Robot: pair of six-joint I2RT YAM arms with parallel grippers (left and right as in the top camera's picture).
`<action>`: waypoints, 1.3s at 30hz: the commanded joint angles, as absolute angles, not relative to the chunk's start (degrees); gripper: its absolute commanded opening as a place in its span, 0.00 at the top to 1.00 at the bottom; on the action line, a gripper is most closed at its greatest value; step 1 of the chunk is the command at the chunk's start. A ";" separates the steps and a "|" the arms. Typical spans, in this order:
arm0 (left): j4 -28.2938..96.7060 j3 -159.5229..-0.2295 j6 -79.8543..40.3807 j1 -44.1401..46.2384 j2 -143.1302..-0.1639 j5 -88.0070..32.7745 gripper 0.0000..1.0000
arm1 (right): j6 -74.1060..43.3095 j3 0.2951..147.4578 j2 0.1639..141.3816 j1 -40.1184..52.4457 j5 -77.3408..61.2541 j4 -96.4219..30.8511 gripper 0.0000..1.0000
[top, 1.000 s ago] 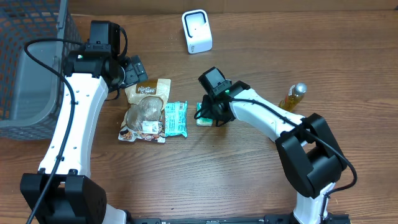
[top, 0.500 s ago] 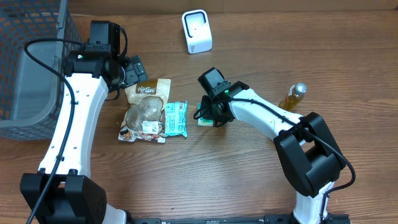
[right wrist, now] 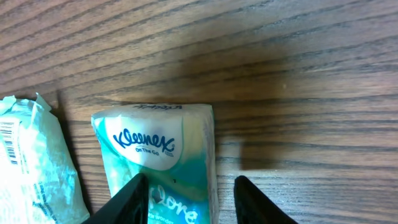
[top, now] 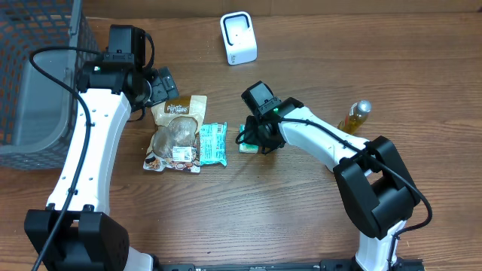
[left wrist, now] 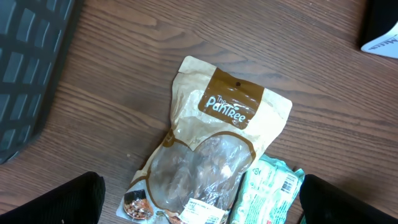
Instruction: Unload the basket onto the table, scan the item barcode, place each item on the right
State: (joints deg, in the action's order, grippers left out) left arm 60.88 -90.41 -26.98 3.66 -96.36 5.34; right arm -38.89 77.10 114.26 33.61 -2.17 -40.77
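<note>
Little has changed: right gripper (right wrist: 189, 186) stays over the Kleenex pack (right wrist: 155, 143), fingers half-spread, one above it, one beside it, not pinching; left gripper (left wrist: 199, 186) gapes wide. Far scanner (top: 238, 38) still waits.

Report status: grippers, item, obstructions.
Left gripper open wide, hovering over Pantree pouch. Right gripper open, one finger over Kleenex pack, the other beside it, not clamped. Teal wrapper close beside pack; nothing between pack and white scanner.

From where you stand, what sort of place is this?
Probably a mock shop checkout on a wooden table: a small white boxy scanner, packaged goods such as a brown Pantree snack pouch and a teal Kleenex tissue pack, and a dark mesh basket.
</note>
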 commanded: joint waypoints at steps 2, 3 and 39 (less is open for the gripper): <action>60.88 -91.11 -26.79 3.77 -96.01 5.72 0.00 | -38.52 76.93 111.90 32.34 -3.44 -40.71 0.60; 60.88 -91.11 -26.79 3.77 -96.01 5.72 0.00 | -37.67 76.95 111.85 32.10 -3.92 -40.64 0.60; 60.88 -91.11 -26.79 3.77 -96.01 5.72 0.00 | -34.04 76.84 110.26 30.26 -7.64 -41.87 0.58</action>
State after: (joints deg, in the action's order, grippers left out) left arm 60.88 -90.41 -27.00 3.66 -96.36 5.34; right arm -34.26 77.10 111.35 30.37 -7.53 -42.04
